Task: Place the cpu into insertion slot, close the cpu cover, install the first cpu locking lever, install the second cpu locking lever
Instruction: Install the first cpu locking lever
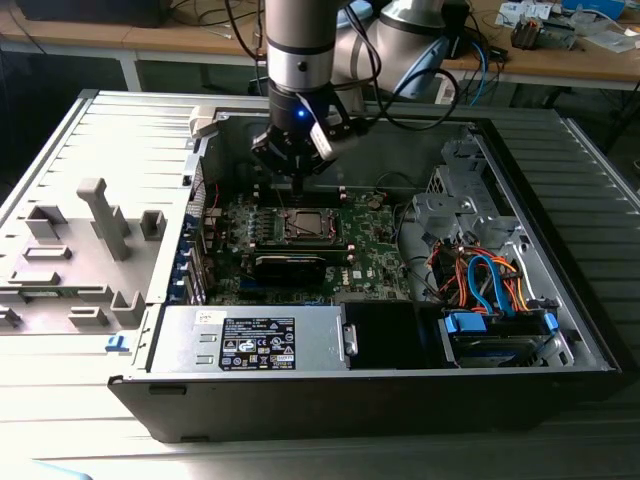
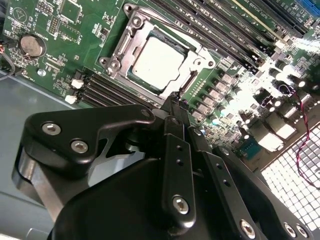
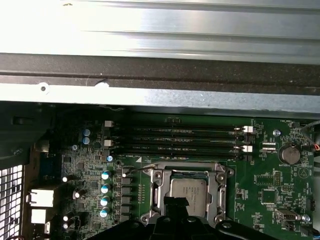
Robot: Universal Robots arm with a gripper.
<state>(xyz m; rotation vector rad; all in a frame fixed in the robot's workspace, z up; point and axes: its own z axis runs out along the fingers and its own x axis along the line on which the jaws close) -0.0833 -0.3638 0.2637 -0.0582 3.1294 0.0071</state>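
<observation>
cpu (image 2: 159, 62) sits flat in the insertion slot (image 2: 131, 75); cpu cover (image 2: 196, 55) down around it. gripper (image 2: 176, 102) hovers at the socket edge, jaws pinched together, holding nothing. For 1 clean lever catch, probably keep the tip low and beside the frame.

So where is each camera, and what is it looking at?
Exterior view: outside the computer case, looking down into it at the green board, the arm and its tool above the cpu.
Second wrist view: on the arm, looking past the black tool at the cpu under its cpu cover.
First wrist view: on the arm, facing the board and case wall; tool at the edge.
All three share the cpu.
</observation>
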